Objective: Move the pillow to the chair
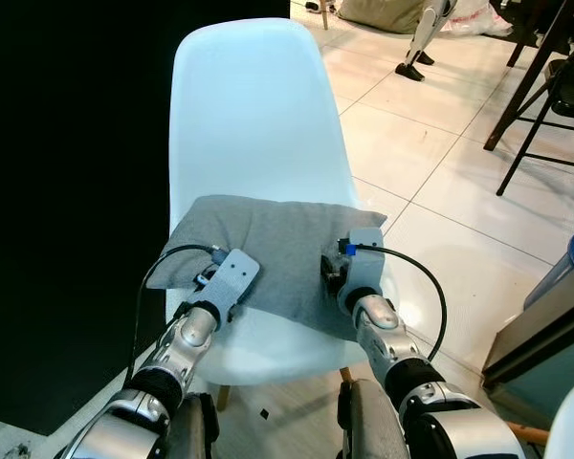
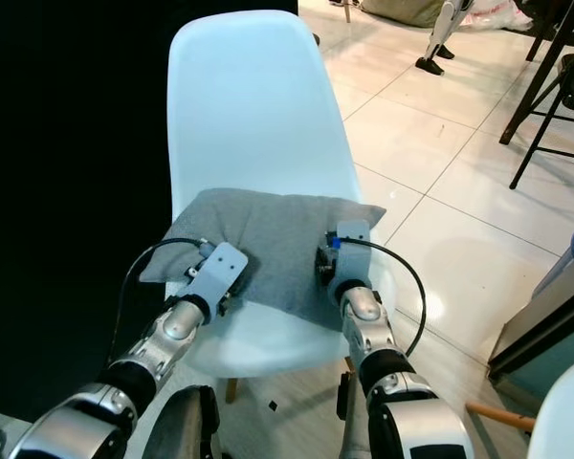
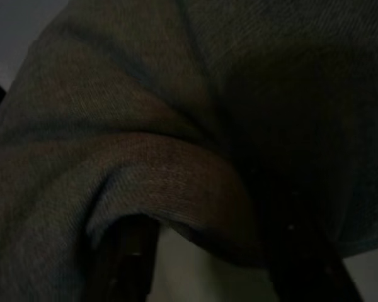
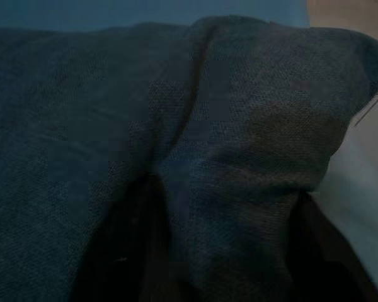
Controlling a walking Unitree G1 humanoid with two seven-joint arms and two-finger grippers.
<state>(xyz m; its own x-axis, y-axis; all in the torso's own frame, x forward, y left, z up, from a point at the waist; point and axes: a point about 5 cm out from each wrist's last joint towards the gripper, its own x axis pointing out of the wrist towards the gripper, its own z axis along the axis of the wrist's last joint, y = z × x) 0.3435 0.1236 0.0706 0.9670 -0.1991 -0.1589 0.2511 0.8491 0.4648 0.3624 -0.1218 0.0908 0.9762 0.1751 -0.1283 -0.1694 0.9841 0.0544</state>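
White floor tiles [image 1: 440, 134] surround the chair [image 1: 253, 105], where the grey pillow [image 1: 277, 253] lies on the seat. My left end effector [image 3: 208, 251] and right end effector [image 4: 220, 251] each pinch a fold; retreating unreleased could drag it off.

Glossy white floor tiles [image 1: 430, 143] with thin dark grout lines spread toward one to three o'clock, catching soft glare. A black folding frame [image 1: 540, 105] stands at two o'clock. A black surface [image 1: 67, 210] covers nine o'clock.
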